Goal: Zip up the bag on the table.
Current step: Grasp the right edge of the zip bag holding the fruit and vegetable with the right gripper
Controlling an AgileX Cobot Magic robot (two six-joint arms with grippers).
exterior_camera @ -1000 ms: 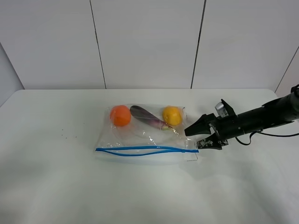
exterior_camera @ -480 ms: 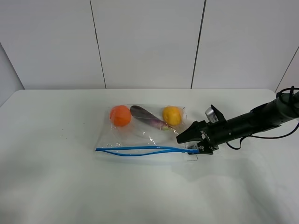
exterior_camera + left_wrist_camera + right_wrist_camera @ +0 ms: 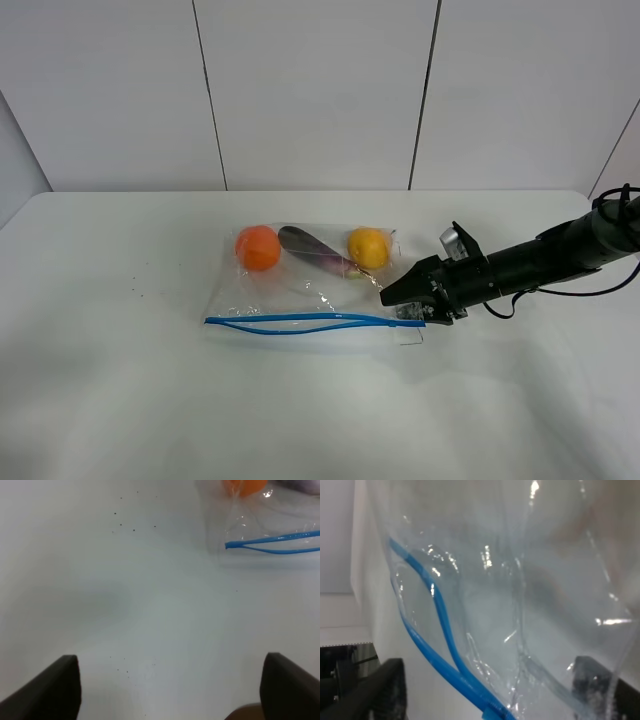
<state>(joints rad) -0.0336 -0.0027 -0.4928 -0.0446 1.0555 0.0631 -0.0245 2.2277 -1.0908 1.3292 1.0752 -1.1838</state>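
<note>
1. The bag (image 3: pixel 310 290) lies flat near the middle of the counter (image 3: pixel 120 400), with its blue zipper strip (image 3: pixel 300 321) along the near edge.
2. The strip's two blue lines bow apart over most of their length. They meet at the left end.
3. Seen through the plastic, along the far side: orange (image 3: pixel 258 247) at left, eggplant (image 3: pixel 315 250) in the middle, yellow fruit (image 3: pixel 368 247) at right.
4. The right claw (image 3: pixel 405 303) sits low at the bag's right end, at the end of the strip. In the wrist view its fingers stand apart, with the bag's corner and the blue lines between them. No pinch is visible.
5. The left claw (image 3: pixel 170 680) is spread wide with nothing in it, over bare counter, well apart from the bag's left end.
6. A few dark specks (image 3: pixel 130 527) lie on the counter left of the bag.
</note>
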